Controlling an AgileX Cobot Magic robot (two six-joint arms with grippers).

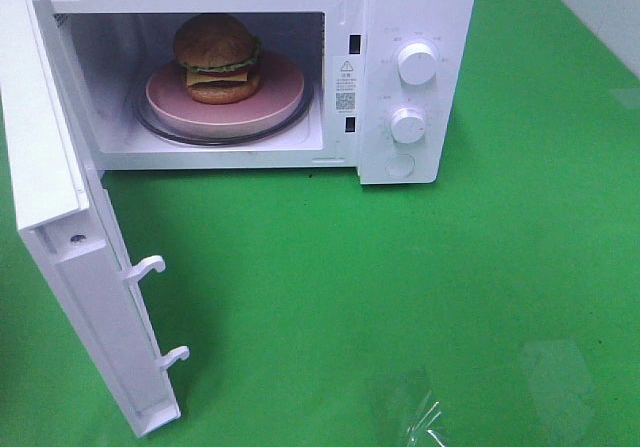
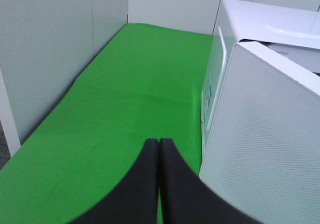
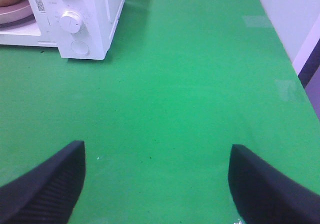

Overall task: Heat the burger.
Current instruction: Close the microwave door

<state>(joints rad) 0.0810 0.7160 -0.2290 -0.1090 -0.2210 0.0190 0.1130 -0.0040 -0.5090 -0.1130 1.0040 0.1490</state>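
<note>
The burger (image 1: 218,59) sits on the pink plate (image 1: 287,95) inside the microwave (image 1: 420,7), whose door (image 1: 70,267) hangs wide open; the left gripper (image 2: 158,149), its fingers pressed together on nothing, points low along the green table (image 1: 400,287) just beside the door's outer face; the right gripper (image 3: 156,151) hovers over the table with jaws spread wide and empty, the microwave's dials well ahead of it.

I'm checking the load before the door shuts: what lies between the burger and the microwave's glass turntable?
A pink plate: the burger sits on it, the turntable beneath. The exterior high view shows it.
</note>
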